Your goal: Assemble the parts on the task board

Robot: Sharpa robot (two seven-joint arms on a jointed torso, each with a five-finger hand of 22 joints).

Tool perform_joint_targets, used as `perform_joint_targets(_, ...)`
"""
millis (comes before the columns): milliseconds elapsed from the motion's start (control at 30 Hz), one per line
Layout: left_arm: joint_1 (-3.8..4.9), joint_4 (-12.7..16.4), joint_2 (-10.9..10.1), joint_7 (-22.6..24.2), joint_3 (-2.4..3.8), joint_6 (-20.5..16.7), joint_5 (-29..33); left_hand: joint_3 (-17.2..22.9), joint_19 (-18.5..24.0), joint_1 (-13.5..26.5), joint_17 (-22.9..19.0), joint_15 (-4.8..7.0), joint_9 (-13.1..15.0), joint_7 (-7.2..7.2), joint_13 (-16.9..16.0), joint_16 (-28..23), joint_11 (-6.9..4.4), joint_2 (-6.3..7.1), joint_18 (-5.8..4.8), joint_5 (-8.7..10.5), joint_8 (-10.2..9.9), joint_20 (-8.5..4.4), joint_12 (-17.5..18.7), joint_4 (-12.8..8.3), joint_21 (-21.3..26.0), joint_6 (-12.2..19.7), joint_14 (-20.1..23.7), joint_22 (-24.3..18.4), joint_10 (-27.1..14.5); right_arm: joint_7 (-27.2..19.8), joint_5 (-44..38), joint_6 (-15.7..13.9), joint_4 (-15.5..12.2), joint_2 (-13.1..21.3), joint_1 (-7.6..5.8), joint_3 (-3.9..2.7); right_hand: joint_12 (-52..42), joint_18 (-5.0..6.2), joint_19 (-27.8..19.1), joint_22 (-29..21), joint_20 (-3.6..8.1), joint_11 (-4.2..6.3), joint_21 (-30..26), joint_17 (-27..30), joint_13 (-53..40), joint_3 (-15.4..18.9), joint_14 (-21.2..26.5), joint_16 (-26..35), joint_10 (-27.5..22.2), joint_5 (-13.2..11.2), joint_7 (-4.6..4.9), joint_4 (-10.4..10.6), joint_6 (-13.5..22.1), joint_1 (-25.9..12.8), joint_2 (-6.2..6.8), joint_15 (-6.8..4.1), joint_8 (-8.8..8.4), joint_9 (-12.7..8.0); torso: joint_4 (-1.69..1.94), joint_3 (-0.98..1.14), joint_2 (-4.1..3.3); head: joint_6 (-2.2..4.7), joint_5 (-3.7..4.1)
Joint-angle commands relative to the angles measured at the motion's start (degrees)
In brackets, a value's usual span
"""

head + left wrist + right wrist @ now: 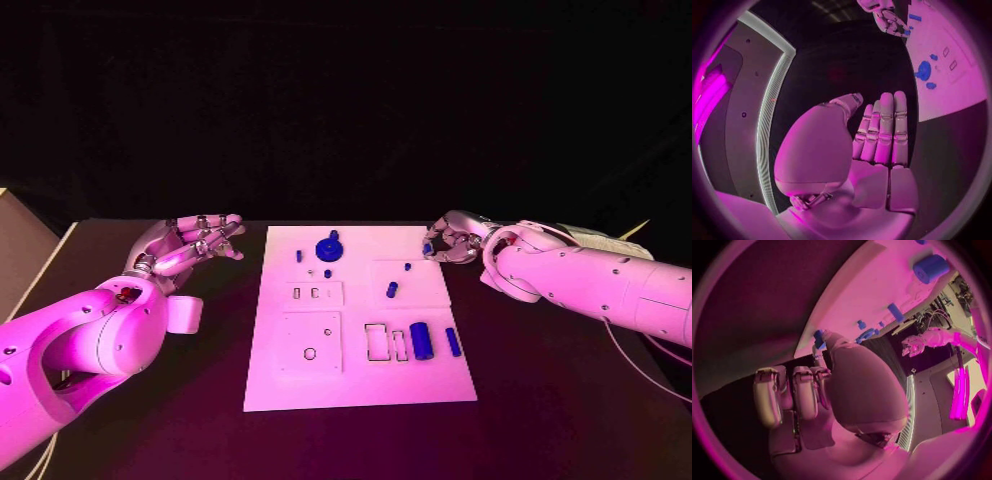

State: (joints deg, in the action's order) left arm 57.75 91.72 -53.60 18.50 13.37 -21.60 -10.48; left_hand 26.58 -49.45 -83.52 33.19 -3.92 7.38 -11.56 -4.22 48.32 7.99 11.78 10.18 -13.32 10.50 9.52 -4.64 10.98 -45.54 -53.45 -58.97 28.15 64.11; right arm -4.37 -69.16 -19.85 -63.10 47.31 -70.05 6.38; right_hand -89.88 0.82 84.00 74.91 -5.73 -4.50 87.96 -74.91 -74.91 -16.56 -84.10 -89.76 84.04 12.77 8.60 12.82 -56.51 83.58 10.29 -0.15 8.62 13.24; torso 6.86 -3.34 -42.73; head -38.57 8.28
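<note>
The task board (pixel 361 390) lies mid-table, with blue parts (pixel 421 341) scattered loose on it; assembly is judged barely begun. A small blue piece (pixel 819 338) is pinched by the right hand (pixel 459 240) at the board's far corner. The left hand (pixel 195 243) hovers beside the board, fingers straight, holding nothing.

Bare black table (pixel 159 400) open on both sides of the white task board (pixel 361 385), left hand (pixel 195 243) and right hand (pixel 459 240) flanking its far corners, blue parts (pixel 420 340) scattered across it.

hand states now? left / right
Left robot hand: open, holding nothing, beside the white board.
Right robot hand: pinching a small blue part at the board's edge.
</note>
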Motion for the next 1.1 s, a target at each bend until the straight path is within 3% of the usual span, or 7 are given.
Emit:
perform_joint_targets(33,0.01,0.05,0.13,0.58,0.04,0.74,-0.11,0.23,0.49,0.27,-0.08,-0.06,0.09,-0.01,0.01,0.2,0.01,0.02,0.17,0.29,0.29,0.09,-0.21,0.06,-0.35,0.3,0.41,0.09,-0.42,0.05,-0.69,0.79,0.14,-0.13,0.08,0.02,-0.12,-0.27,5.13,13.35,0.44,0.6,0.24,-15.09,-15.09,-0.59,-5.9,-0.24,5.96,0.1,-0.1,0.03,-0.65,-0.23,-0.56,-0.5,0.36,0.06,0.02,-0.01,0.0,-0.06,-0.01)
perform_joint_targets(300,0.01,0.03,0.14,0.59,0.04,0.7,-0.11,0.23,0.54,0.34,-0.11,-0.07,0.08,-0.04,0.02,0.24,0.03,0.02,0.17,0.29,0.28,0.11,-0.21,0.1,-0.4,0.34,0.43,0.12,-0.46,-0.59,-0.21,-1.06,0.26,-0.31,0.09,0.01,-0.12,-0.32,5.22,13.53,1.28,1.64,0.4,-15.09,-15.09,-2.61,-5.9,-0.24,5.96,0.48,-1.34,0.23,-3.58,-1.01,-1.49,-1.49,2.56,0.78,-0.02,-0.01,0.0,-0.14,-0.03)
perform_joint_targets(467,0.01,0.03,0.13,0.6,0.04,0.69,-0.11,0.23,0.54,0.34,-0.11,-0.07,0.08,-0.04,0.02,0.24,0.03,0.02,0.17,0.29,0.28,0.11,-0.21,0.1,-0.4,0.34,0.43,0.12,-0.46,0.19,-0.05,-5.34,-0.22,-0.25,0.1,0.01,-0.12,-0.36,5.29,13.65,1.99,2.5,0.51,-15.09,-15.09,-3.29,-5.9,-0.24,5.96,0.32,-2.32,0.14,-4.9,-1.7,-1.64,-2.24,4.23,1.46,-0.01,-0.03,0.05,-0.14,-0.06)
perform_joint_targets(633,0.01,0.02,0.09,0.61,0.04,0.68,-0.11,0.23,0.54,0.34,-0.11,-0.07,0.08,-0.04,0.02,0.24,0.03,0.02,0.17,0.29,0.28,0.11,-0.21,0.1,-0.4,0.34,0.43,0.12,-0.46,1.54,-0.29,-9.31,-1.62,0.06,0.1,-0.02,-0.12,-0.35,5.27,13.61,2.13,2.68,0.47,-15.09,-15.09,-3.55,-5.9,-0.24,5.96,0.38,-2.47,-0.01,-4.96,-1.64,-1.76,-2.37,4.5,1.58,-0.03,-0.05,0.04,-0.07,-0.11)
perform_joint_targets(933,0.01,-0.06,-0.02,0.55,0.04,0.68,-0.11,0.23,0.54,0.34,-0.11,-0.07,0.08,-0.04,0.02,0.24,0.03,0.02,0.17,0.29,0.28,0.11,-0.21,0.1,-0.4,0.34,0.43,0.12,-0.46,7.71,-1.68,-14.58,-9.88,1.95,-0.71,-0.75,-0.12,-0.33,5.25,13.56,2.22,2.75,0.41,-15.09,-15.09,-3.95,-5.9,-0.24,5.96,0.43,-2.38,-0.35,-4.39,-1.56,-1.67,-2.31,4.62,1.65,-0.16,-0.15,0.2,0.0,-0.26)
perform_joint_targets(1100,0.01,0.0,-0.01,0.44,0.04,0.65,-0.11,0.23,0.54,0.34,-0.11,-0.07,0.08,-0.04,0.02,0.24,0.03,0.02,0.17,0.29,0.28,0.11,-0.21,0.1,-0.4,0.34,0.43,0.12,-0.46,13.04,-3.88,-15.76,-16.19,2.3,-1.38,-0.91,-0.12,-0.32,5.23,13.52,2.21,2.74,0.36,-15.09,-15.09,-4.0,-5.9,-0.24,5.96,0.4,-2.34,-0.42,-4.31,-1.56,-1.62,-2.25,4.64,1.66,-0.25,-0.43,0.52,-0.06,-0.57)
